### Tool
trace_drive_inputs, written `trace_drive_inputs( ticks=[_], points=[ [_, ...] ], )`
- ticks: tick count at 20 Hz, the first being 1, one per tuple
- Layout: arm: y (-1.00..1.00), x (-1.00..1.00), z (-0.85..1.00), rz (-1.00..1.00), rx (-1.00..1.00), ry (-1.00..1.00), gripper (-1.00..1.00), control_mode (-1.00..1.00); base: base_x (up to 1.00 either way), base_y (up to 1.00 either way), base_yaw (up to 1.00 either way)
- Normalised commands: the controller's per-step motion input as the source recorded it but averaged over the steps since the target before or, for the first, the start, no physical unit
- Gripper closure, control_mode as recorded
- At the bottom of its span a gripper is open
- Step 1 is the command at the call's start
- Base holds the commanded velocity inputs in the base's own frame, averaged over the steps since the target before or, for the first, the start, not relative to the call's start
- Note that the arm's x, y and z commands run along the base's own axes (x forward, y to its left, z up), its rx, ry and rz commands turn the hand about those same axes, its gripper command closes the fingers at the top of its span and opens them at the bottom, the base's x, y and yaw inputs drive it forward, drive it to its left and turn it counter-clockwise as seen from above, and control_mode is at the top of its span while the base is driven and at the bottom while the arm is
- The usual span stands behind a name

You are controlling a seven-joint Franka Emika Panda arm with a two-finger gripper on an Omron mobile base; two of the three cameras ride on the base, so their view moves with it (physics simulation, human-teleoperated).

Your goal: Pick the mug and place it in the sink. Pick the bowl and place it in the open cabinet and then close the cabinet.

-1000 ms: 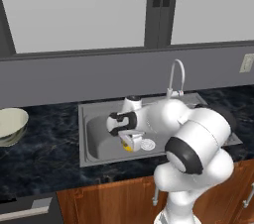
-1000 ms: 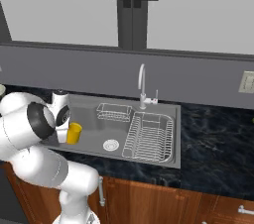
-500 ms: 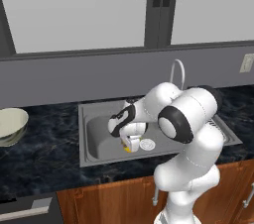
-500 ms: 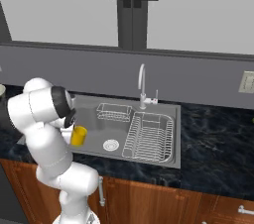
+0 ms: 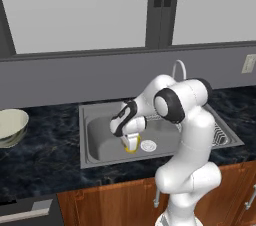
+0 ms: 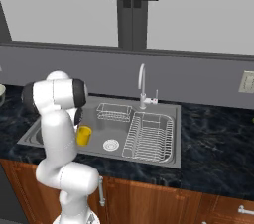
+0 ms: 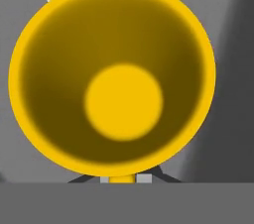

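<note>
In the left base view, the white arm bends down into the sink (image 5: 100, 135). The gripper (image 5: 131, 140) holds the yellow mug (image 5: 131, 144) tight, low inside the basin, just beside the round drain (image 5: 148, 145). The bowl (image 5: 10, 126) sits on the dark counter (image 5: 45, 155), well apart from the sink, at the left edge.

In the right base view, the mug (image 6: 84, 135) stands upright in the sink (image 6: 149, 156), partly behind the arm. The drain (image 6: 111, 144) is near it. A wire rack (image 6: 149, 136) fills the right half, and the faucet (image 6: 143, 86) curves up behind.

In the hand view, the mug (image 7: 111, 77) opens toward the camera, with the grey sink floor around it.
</note>
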Motion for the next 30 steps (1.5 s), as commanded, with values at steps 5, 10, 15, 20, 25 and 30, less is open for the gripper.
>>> trace_drive_inputs(
  ticks=[5,10,15,20,25,30],
  points=[
    [0.0,0.03,-0.56,0.0,-0.1,-0.11,1.0,-1.0,0.0,0.0,0.0],
    [-0.14,0.22,-0.24,0.0,-0.02,-0.04,1.0,-1.0,0.0,0.0,0.0],
    [-0.23,0.55,0.0,0.0,0.0,0.01,1.0,-1.0,0.0,0.0,0.0],
    [-0.11,0.46,-0.06,0.0,0.0,0.0,1.0,-1.0,0.0,0.0,0.0],
    [0.0,0.4,-0.23,0.0,0.0,0.0,1.0,-1.0,0.0,0.0,0.0],
    [0.0,0.29,-0.37,0.0,0.0,0.0,1.0,-1.0,0.0,0.0,0.0]
  ],
)
